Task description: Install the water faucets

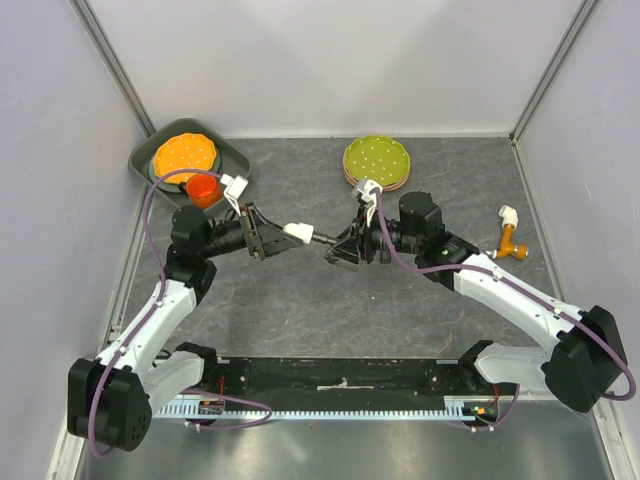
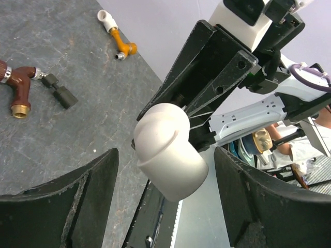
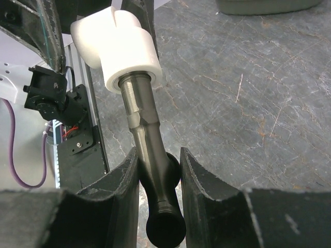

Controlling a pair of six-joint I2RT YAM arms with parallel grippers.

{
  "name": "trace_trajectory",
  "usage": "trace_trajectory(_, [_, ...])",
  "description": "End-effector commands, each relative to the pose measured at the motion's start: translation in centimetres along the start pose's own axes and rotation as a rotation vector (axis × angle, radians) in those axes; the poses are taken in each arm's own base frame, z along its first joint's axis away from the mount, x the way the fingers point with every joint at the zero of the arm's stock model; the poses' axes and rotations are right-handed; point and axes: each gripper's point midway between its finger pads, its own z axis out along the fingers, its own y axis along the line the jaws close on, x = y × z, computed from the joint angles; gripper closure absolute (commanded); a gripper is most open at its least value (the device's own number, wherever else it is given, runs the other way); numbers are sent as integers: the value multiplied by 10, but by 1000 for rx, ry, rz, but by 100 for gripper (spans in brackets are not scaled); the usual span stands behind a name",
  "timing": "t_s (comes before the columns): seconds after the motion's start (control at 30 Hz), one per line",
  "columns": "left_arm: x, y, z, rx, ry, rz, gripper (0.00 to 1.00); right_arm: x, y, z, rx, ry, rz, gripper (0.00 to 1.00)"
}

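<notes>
A white elbow fitting (image 3: 115, 44) sits on the end of a dark grey bent tap (image 3: 150, 150), both held in the air above the table's middle. My right gripper (image 3: 158, 155) is shut on the grey tap's body. In the top view that gripper (image 1: 338, 247) faces left toward my left gripper (image 1: 283, 238). The left gripper (image 2: 165, 155) is open, with the white elbow (image 2: 168, 150) between its fingers and a gap showing on each side. A reddish-brown tap (image 2: 18, 90) lies on the table, and an orange tap with a white elbow (image 1: 510, 238) lies at the right.
A small dark fitting (image 2: 59, 93) lies beside the reddish-brown tap. An orange cup (image 1: 203, 190) stands in a dark tray (image 1: 232, 152) with an orange plate at the back left. Green dotted plates (image 1: 376, 160) are stacked at the back centre. Walls close in three sides.
</notes>
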Motion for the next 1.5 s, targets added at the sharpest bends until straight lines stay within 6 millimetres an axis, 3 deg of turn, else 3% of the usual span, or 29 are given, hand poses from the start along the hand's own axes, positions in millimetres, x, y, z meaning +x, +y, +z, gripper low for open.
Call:
trace_trajectory(0.0, [-1,-19,-2,86,25,14,21,-28,10,3,-39,-79,-98,100])
trace_trajectory(0.17, [0,-18,-2,88,31,7,27,-25,12,6,-45,-65,-123,100])
trace_trajectory(0.37, [2,-18,-2,94,41,8,58,-25,10,7,-28,-64,-105,100])
trace_trajectory(0.47, [2,-19,-3,100,45,24,76,-29,12,8,-39,-78,-90,100])
trace_trajectory(0.5, [2,-21,-3,104,42,46,88,-30,17,8,-58,-79,-73,100])
trace_trajectory(0.57, [2,-21,-4,103,39,67,98,-32,22,9,-92,-76,-44,100])
trace_trajectory(0.77, [0,-28,-9,103,11,218,98,-34,43,13,-299,-64,155,100])
trace_trajectory(0.83, [-2,-32,-11,104,-4,255,98,-36,42,12,-340,-63,279,100])
trace_trajectory(0.97, [-4,-35,-13,99,-27,293,98,-49,38,9,-380,-141,345,97])
trace_trajectory(1.07, [-6,-31,-12,78,-41,262,98,-55,32,5,-370,-171,368,77])
trace_trajectory(1.1, [-9,-28,-11,62,-55,247,98,-57,29,4,-356,-178,363,58])
trace_trajectory(1.2, [-11,-18,-9,14,-68,174,98,-54,15,7,-250,-184,300,29])
trace_trajectory(1.27, [-14,-7,-7,-30,-76,125,98,-52,6,2,-163,-184,208,17])
trace_trajectory(1.3, [-14,-5,-7,-41,-78,108,98,-61,1,-4,-99,-220,163,13])
trace_trajectory(1.33, [-16,-1,-8,-49,-84,93,98,-55,-3,-6,-58,-196,159,11])
trace_trajectory(1.4, [-18,2,-8,-48,-97,54,98,-60,-10,-15,28,-220,49,2])
trace_trajectory(1.47, [-19,6,-10,-55,-107,19,98,-50,-16,-16,96,-194,-1,2])
